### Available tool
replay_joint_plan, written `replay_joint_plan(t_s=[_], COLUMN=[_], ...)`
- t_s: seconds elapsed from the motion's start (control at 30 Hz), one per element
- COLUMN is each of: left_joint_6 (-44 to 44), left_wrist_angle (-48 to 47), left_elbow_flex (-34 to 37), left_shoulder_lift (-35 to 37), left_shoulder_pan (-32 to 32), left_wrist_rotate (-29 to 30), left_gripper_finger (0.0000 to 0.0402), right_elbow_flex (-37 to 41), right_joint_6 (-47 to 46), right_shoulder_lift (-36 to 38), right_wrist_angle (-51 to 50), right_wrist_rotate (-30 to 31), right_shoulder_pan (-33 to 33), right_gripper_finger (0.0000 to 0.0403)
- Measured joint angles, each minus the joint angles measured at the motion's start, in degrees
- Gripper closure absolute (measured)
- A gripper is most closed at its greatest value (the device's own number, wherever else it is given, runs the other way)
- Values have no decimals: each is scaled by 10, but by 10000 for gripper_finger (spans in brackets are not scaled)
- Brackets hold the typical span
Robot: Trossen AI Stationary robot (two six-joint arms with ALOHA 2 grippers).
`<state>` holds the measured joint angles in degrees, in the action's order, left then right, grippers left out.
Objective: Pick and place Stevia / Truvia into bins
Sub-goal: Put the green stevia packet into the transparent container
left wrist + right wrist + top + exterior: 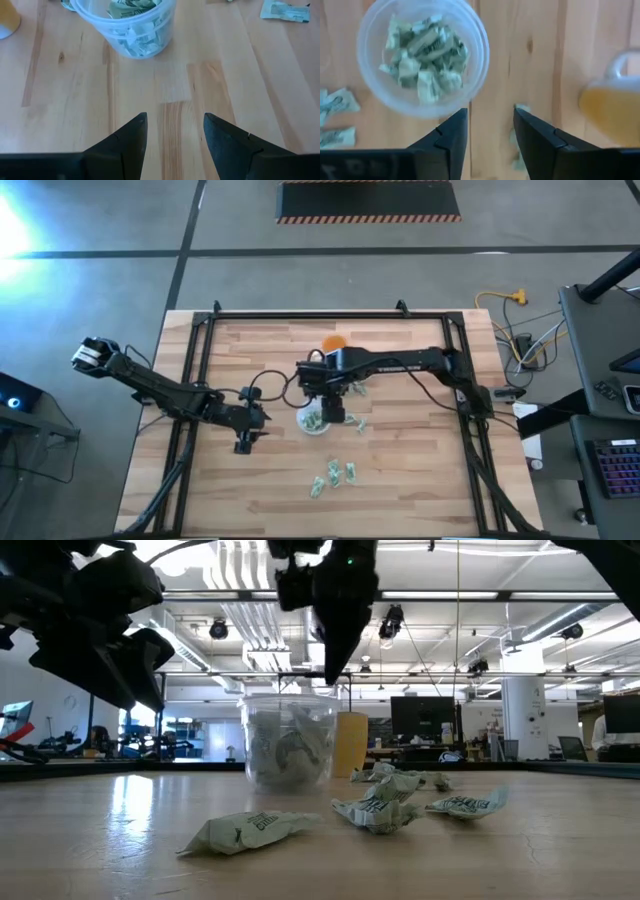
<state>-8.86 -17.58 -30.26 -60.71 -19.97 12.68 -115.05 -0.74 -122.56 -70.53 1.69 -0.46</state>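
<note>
Clear round bin [313, 421]: mid-table, upright, holds heap of crumpled green-white Stevia sachets [422, 57].
Loose sachets [333, 477]: cluster on wood toward table's front edge; few more [354, 424] just right of bin.
Right gripper [331, 412]: above bin's right rim, fingers parted, nothing between them.
Left gripper [243, 443]: left of bin, well apart, low over bare wood, fingers spread, empty.
Orange cup [333, 340]: behind bin, near table's far edge.

Open-plan lab/office: exposed ceiling ducts [240, 620], track lights, monitors [420, 720] on distant desks, hazard-striped floor mat [368, 202], keyboard [612, 465] lower right.
</note>
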Motion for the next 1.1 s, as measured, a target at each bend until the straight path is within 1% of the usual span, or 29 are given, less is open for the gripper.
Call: replay_joint_plan(t_s=[0.17,0.27,0.33,0.47,0.63,0.77,0.93,1.1], left_joint_6=[0,2,2,8,24,37,49,51], left_wrist_angle=[26,38,39,51,80,96,113,135], left_elbow_flex=[13,21,23,25,25,26,26,26], left_shoulder_lift=[0,0,0,0,0,0,-2,-13], left_shoulder_pan=[0,0,0,0,0,0,0,0], left_wrist_rotate=[-3,-4,-4,-4,-5,-5,-4,-4], left_gripper_finger=[224,224,224,224,224,224,224,224], right_elbow_flex=[38,89,138,254,408,521,631,701], right_joint_6=[-17,-28,-41,-66,-89,-98,-84,-42], right_shoulder_lift=[41,77,108,178,266,318,353,353], right_wrist_angle=[-11,6,32,127,272,350,458,554], right_wrist_rotate=[0,0,0,0,2,20,52,60], right_shoulder_pan=[20,38,49,70,94,110,117,117], right_gripper_finger=[265,271,275,282,287,286,285,282])
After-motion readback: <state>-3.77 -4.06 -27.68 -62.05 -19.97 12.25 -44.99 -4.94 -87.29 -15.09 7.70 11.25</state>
